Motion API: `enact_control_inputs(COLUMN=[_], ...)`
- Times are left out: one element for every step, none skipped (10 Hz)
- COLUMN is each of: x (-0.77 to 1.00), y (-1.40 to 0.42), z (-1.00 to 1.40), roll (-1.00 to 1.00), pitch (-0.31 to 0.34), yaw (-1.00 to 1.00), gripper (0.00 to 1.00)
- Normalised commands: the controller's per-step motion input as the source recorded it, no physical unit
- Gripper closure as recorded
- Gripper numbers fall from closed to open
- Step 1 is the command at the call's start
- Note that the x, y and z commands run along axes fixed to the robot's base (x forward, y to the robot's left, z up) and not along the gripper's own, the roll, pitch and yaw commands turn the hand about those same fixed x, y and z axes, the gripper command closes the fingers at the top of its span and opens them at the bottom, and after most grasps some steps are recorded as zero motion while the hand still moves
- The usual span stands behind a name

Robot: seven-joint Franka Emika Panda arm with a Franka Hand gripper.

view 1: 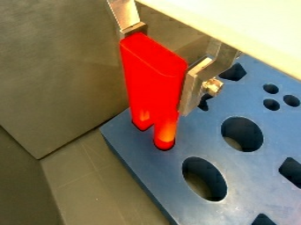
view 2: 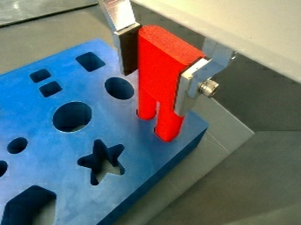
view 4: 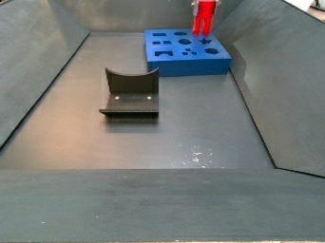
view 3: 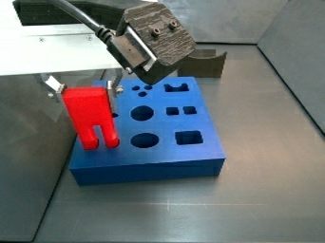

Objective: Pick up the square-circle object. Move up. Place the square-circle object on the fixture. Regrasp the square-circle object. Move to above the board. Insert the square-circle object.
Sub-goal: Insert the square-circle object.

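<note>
The square-circle object (view 1: 150, 79) is a bright red flat block, held upright with its two pegs pointing down. My gripper (view 1: 161, 60) is shut on it, one silver finger on each narrow side, as both wrist views show (view 2: 159, 68). The peg tips are down at the top face of the blue board (view 1: 235, 167), close to one edge (view 2: 153, 163). Whether they sit inside holes is hidden. In a side view the red block (view 3: 89, 114) stands at the board's (view 3: 152, 169) left edge. The fixture (view 4: 129, 93) stands apart on the floor with nothing on it.
Grey bin walls (view 4: 51, 76) close in the floor on all sides. The board (view 4: 191, 65) lies at the far end of the bin. Its star, circle and square holes (view 2: 104, 158) are open. The fixture (view 3: 210, 62) stands behind the board in a side view.
</note>
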Motion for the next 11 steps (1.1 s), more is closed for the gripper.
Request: enact_control_inputs(x=[0.06, 0.11, 0.22, 0.32, 0.47, 0.49, 0.47, 0.47, 0.43, 0.09, 0.07], y=[0.00, 0.14, 0.29, 0.25, 0.21, 0.00, -0.03, -0.11, -0.01, 0.00, 0.00], z=[-0.74, -0.75, -0.74, -0.63, -0.55, -0.63, -0.76, -0.95, -1.00, -0.07, -0.20], roll=[0.27, 0.24, 0.24, 0.19, 0.11, 0.16, 0.17, 0.13, 0.12, -0.02, 0.03], pitch=[-0.007, -0.026, -0.021, 0.000, 0.000, 0.000, 0.000, 0.000, 0.000, 0.000, 0.000], yaw=[0.23, 0.34, 0.48, 0.52, 0.47, 0.40, 0.36, 0.31, 0.27, 0.00, 0.00], gripper=[1.00, 1.00, 1.00, 1.00, 1.00, 1.00, 1.00, 1.00, 1.00, 1.00, 1.00])
